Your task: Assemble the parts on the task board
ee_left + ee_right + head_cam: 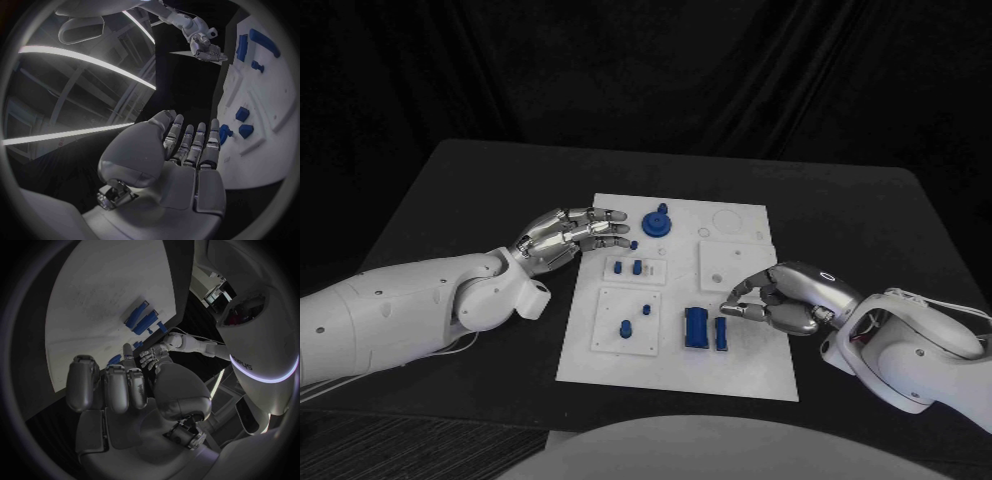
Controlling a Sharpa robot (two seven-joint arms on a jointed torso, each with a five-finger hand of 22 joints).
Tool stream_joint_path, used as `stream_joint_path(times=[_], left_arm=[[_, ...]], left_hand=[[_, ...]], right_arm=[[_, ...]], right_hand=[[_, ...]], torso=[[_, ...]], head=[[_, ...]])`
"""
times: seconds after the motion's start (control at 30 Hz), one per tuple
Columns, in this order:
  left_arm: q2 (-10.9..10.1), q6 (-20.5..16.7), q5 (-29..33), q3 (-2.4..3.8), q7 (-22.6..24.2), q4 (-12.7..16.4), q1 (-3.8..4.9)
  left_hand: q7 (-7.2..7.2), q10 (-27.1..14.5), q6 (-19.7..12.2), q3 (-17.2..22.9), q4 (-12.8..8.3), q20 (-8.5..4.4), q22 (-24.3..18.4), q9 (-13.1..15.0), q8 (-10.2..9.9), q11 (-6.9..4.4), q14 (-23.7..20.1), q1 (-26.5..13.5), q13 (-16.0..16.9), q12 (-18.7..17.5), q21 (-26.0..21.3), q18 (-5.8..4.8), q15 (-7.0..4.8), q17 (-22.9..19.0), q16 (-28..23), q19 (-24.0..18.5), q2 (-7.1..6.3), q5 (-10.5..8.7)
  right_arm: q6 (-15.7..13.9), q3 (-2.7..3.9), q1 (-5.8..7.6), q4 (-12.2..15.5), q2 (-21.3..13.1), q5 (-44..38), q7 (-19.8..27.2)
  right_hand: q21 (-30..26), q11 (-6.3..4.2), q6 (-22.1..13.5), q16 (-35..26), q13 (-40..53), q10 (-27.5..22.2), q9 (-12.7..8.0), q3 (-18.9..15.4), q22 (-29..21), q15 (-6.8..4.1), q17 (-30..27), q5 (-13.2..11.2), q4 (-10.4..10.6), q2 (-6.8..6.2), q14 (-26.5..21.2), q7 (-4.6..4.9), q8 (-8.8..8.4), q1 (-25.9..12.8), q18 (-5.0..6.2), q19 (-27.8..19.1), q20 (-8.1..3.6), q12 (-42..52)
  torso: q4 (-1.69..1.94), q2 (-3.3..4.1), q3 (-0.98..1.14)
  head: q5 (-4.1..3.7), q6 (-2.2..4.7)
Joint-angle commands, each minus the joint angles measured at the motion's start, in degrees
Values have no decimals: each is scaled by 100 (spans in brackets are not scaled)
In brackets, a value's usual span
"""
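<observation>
The right hand [783, 298] lies nearest, high over the board's [733, 370] right edge, its fingers curled in toward the thumb just beside the two long bars [702, 328]; whether anything is pinched between them I cannot tell, since the fingertips hide their own gap. The left hand [574, 232] hovers at the board's left edge near the top, fingers stretched flat and apart, holding nothing, with the round knob [656, 220] just beyond its fingertips. The bars lie flat and side by side in the lower middle of the board, their long axes running up and down the board, away from the robot; the thicker one lies left, the thin one right. Two small pegs [627, 267] stand upright on a raised plate above and to the left of them, and two more small parts [633, 320] sit on the plate to the left. The risk, as I judge it, is that the curled right fingers brush the thin bar and roll it sideways, or catch it off-centre so it swings. The left fingertips could likewise nudge the knob.
</observation>
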Motion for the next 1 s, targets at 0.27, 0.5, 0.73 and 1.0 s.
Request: stream_joint_path(times=[0.27, 0.5, 0.73, 1.0], left_arm=[[-96, -701, -369, 5, 1287, 98, -7], [-83, -606, -404, 5, 1185, 31, -8], [-78, -514, -411, 5, 1092, 1, -9], [-72, -457, -412, 5, 1027, -24, -10]], left_hand=[[-35, 153, 148, -11, 253, -153, -131, -27, -57, -94, -261, 103, -15, -87, -176, 151, -197, -135, -322, -315, -137, 39], [-16, 128, 124, 70, 230, -74, -149, -43, -100, -69, -170, 204, -16, -147, -159, 147, -124, -108, -236, -291, -130, 55], [-6, 126, 124, 121, 219, -13, -143, -49, -115, -55, -81, 239, -14, -179, -115, 168, -87, -84, -160, -205, -135, 66], [-2, 126, 119, 146, 210, 4, -137, -52, -123, -49, -41, 253, -14, -195, -90, 174, -72, -75, -130, -158, -138, 74]], right_arm=[[-8, -1, -183, -75, 37, -556, 344], [77, -1, -214, -109, 89, -596, 279], [274, -1, -247, -156, 140, -666, 67], [439, -1, -274, -174, 178, -716, -106]], right_hand=[[66, -166, -162, 27, 1507, 605, -317, -250, 1141, -125, 163, 62, -1, -129, 374, -127, -330, 380, -71, 151, -85, 30], [66, -212, -215, 24, 1507, 605, -421, -326, 1140, -162, 153, 83, -4, -144, 372, -184, -433, 497, -70, 148, -117, 30], [35, -224, -239, 7, 1507, 605, -516, -367, 1130, -179, 110, 156, -21, -144, 364, -188, -510, 677, -64, 134, -140, 30], [32, -221, -157, 5, 1507, 605, -538, -390, 1128, -179, 107, 184, -15, -141, 364, -183, -494, 741, -64, 132, -143, 30]], torso=[[-14, 9, -1], [-13, 3, 6], [-12, -1, 3], [-8, -4, 0]], head=[[22, -1], [10, -1], [16, -1], [18, -1]])
